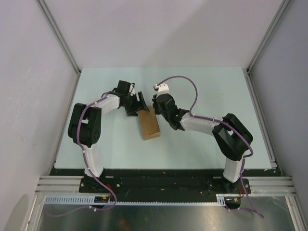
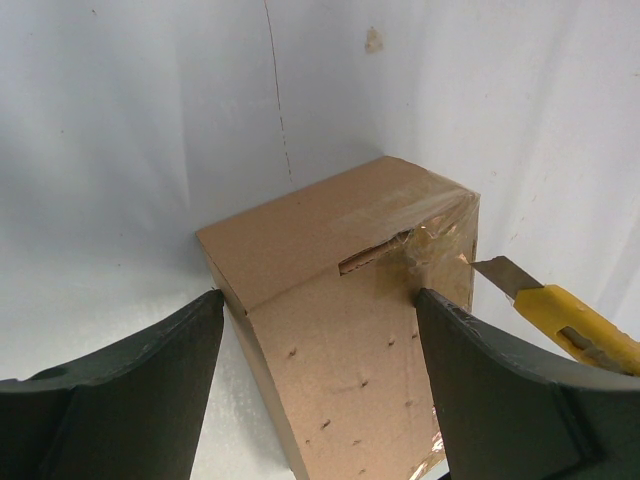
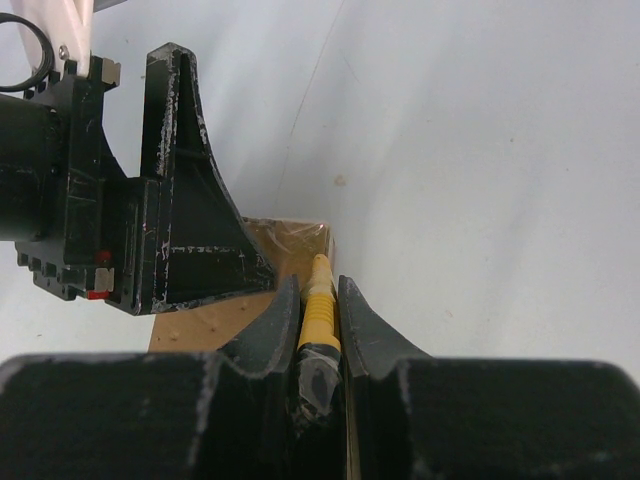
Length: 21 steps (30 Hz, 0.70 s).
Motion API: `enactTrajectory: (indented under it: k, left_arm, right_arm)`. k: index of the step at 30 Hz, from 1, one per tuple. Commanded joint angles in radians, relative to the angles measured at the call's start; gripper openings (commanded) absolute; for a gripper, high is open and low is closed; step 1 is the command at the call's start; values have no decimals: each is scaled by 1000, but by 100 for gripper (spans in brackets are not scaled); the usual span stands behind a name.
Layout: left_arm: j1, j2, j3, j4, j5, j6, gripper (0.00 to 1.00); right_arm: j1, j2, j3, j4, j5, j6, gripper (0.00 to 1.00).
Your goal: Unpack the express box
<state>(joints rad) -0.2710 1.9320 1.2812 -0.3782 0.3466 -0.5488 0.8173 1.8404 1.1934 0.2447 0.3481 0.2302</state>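
Brown cardboard express box (image 1: 148,124) lies at table (image 1: 216,91) centre, prob light, thin-walled, easily crushed, tape (image 2: 430,235) over one end, so hold by long side walls; left gripper (image 2: 320,298) fingers wide astride it, right gripper (image 3: 318,282) clamped on yellow knife (image 2: 570,325) at taped corner.

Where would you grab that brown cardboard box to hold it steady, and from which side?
Pinch the express box across its two opposite side walls, from the side where the left gripper is: those walls are flat and parallel, and its open fingers stand either side of them. That likely stays clear of the taped corner, where the right gripper points the knife blade.
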Motion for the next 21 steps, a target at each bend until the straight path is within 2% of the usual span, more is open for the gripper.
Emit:
enactTrajectory:
  k: [1, 21]
  left_arm:
    - [-4, 41, -23, -57, -61, 27, 81]
    - [-4, 45, -28, -56, -83, 27, 80]
  right_arm:
    - [5, -4, 37, 8, 31, -17, 0]
    - [46, -18, -6, -56, 26, -111, 0]
